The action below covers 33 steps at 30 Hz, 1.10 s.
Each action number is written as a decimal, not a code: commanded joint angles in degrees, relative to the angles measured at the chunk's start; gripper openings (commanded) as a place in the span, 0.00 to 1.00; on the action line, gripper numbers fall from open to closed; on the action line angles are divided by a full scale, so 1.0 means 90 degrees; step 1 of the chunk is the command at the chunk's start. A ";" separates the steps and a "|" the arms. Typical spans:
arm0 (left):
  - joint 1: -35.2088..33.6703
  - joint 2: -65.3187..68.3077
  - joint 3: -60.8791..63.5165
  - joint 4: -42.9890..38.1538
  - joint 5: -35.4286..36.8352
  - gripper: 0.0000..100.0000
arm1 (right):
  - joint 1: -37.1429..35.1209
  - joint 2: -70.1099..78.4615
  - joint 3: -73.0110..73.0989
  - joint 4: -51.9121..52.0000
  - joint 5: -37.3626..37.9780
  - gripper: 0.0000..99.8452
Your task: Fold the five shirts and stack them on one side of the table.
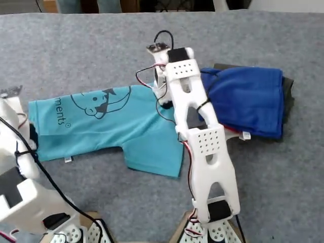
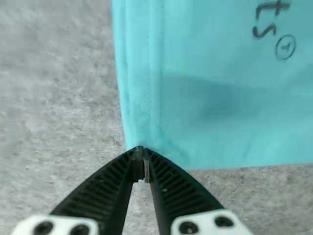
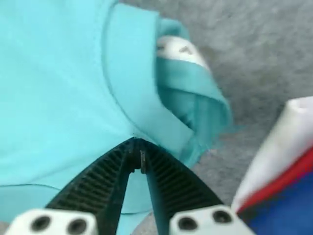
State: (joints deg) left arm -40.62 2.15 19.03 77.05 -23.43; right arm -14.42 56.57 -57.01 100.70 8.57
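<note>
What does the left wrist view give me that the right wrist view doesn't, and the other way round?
Left wrist view, not right: the left gripper shut on a hem corner of the turquoise shirt, with printed lettering on the fabric.
Right wrist view, not left: the right gripper shut on the shirt's collar near the white neck label, and a folded stack with white, red and blue layers beside it.
Shared: the turquoise shirt lying on the grey table cover.

Bright, soft, even light across the grey table [image 1: 76, 45]. Faint soft-edged shadows beside the right arm [image 1: 208, 147] and along the teal shirt [image 1: 101, 131]; darker shaded band across it in the left wrist view.
</note>
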 commanded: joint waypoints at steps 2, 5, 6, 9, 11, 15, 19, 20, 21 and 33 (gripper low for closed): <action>0.0259 -0.0537 -0.1324 0.0645 -0.0049 0.03 | 0.0078 -0.1187 0.0083 0.0068 0.0029 0.01; 0.0542 -0.0527 -0.2056 0.0781 0.0147 0.03 | 0.0078 -0.1900 0.0669 0.0059 0.0049 0.01; 0.0640 -0.0440 -0.2271 0.0772 0.0342 0.03 | 0.0078 -0.2085 0.0835 0.0039 0.0049 0.01; 0.1001 0.0127 -0.2525 0.0186 0.0869 0.03 | 0.0088 -0.2222 0.1353 -0.0186 0.0059 0.01; 0.1236 0.0703 -0.2554 -0.0342 0.1104 0.03 | 0.0117 -0.2193 0.1724 -0.0440 0.0059 0.01; 0.1470 0.2002 -0.2554 -0.1612 0.1162 0.03 | 0.0137 -0.1939 0.2320 -0.0850 0.0059 0.01; 0.1431 0.2686 -0.2564 -0.2139 0.1153 0.03 | 0.0274 -0.1509 0.2496 -0.1045 0.0059 0.01; 0.1421 0.2755 -0.2564 -0.2149 0.1153 0.03 | 0.0342 -0.1402 0.2476 -0.1094 0.0059 0.01; 0.1421 0.2764 -0.2545 -0.2149 0.1143 0.03 | 0.0459 -0.1304 0.2476 -0.1153 0.0059 0.01; 0.1421 0.2452 -0.3306 -0.1270 0.1123 0.03 | 0.0469 -0.1949 0.2476 -0.0772 0.0274 0.01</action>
State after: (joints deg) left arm -27.87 27.21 -6.11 62.64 -13.49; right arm -9.32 45.05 -34.68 92.26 9.19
